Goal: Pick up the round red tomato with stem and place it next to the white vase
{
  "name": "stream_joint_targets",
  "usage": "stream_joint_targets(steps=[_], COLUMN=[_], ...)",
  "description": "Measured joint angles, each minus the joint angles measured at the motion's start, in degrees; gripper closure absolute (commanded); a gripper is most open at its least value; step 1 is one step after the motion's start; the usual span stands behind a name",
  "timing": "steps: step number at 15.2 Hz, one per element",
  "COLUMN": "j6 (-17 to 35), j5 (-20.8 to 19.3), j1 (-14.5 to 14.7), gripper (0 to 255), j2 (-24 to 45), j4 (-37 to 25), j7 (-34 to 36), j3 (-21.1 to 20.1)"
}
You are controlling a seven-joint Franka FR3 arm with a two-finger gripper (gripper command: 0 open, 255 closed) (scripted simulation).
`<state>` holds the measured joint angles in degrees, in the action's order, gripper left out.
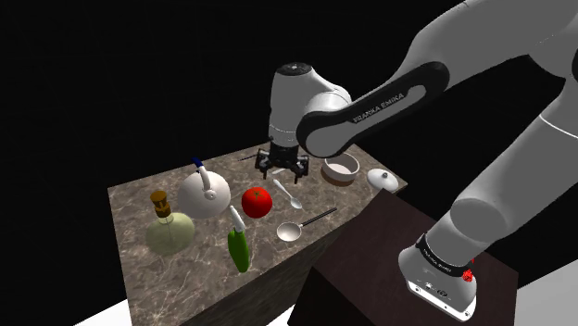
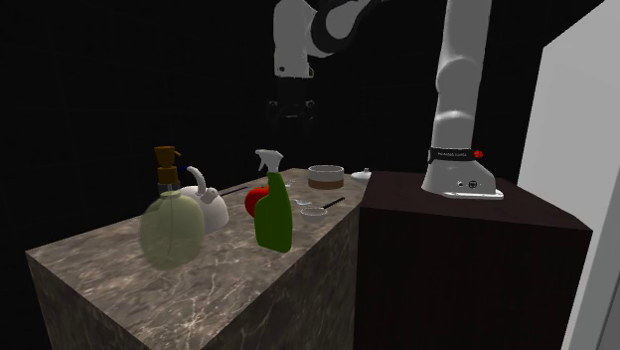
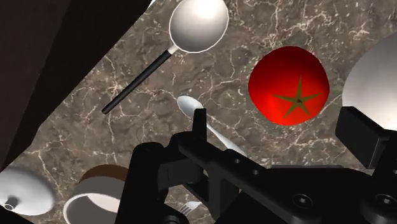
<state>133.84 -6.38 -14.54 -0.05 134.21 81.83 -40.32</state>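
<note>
A round red tomato (image 1: 257, 201) (green star-shaped stem facing up) sits upright on the marbled counter (image 1: 139, 199), just beside the bulbous white vase (image 1: 204, 193), not touching.

A marble counter (image 1: 130, 215) carries a green spray bottle (image 1: 238, 248) standing upright near its front edge. A ladle (image 1: 303, 224) and a spoon (image 1: 285, 193) lie apart. A brown-banded bowl (image 1: 340, 169) stands just beside a white domed lid (image 1: 383, 180).

Marble counter (image 1: 134, 208) with tomato (image 1: 257, 201), white vessel (image 1: 203, 194), pale flask (image 1: 170, 233), green bottle (image 1: 239, 248), ladle (image 1: 291, 231), spoon (image 1: 285, 192), bowl (image 1: 341, 169)
</note>
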Motion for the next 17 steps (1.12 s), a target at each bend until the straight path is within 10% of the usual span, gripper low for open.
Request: stream_joint_targets(steps=[8, 17], j6=[0.14, 1.23], j5=[-20.77, -25.98], j1=[6.93, 11.14], gripper=[0, 0], j2=[22.92, 32.45], j4=[-14.94, -21.76], j7=[31.36, 40.62], j3=[7.98, 13.71])
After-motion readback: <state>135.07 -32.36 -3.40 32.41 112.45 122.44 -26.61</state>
